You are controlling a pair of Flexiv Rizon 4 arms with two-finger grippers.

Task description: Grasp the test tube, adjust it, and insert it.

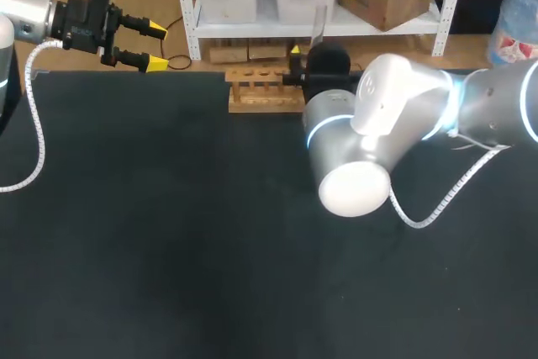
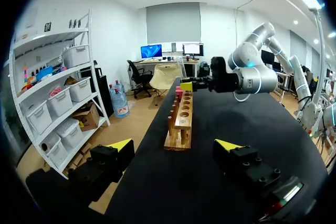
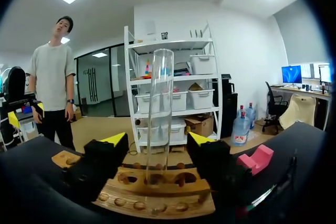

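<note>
Tube: A clear glass test tube (image 3: pixel 159 103) is seen standing straight up. Its low end seems to be set in a hole of the wooden rack (image 1: pixel 265 90) at the far side of the desk (image 1: pixel 168 233).
Feel: It is judged to be light, stiff, smooth and slippery, and easy to break.
Where to hold: The middle of its side is thought best, pinched softly from two sides.
Right tool (image 3: pixel 157 142): It is opened wide around the tube. A gap is seen on each side, so nothing is held.
Left tool (image 1: pixel 154 46): It is opened wide and nothing is held. It is kept up high at the far left.
</note>
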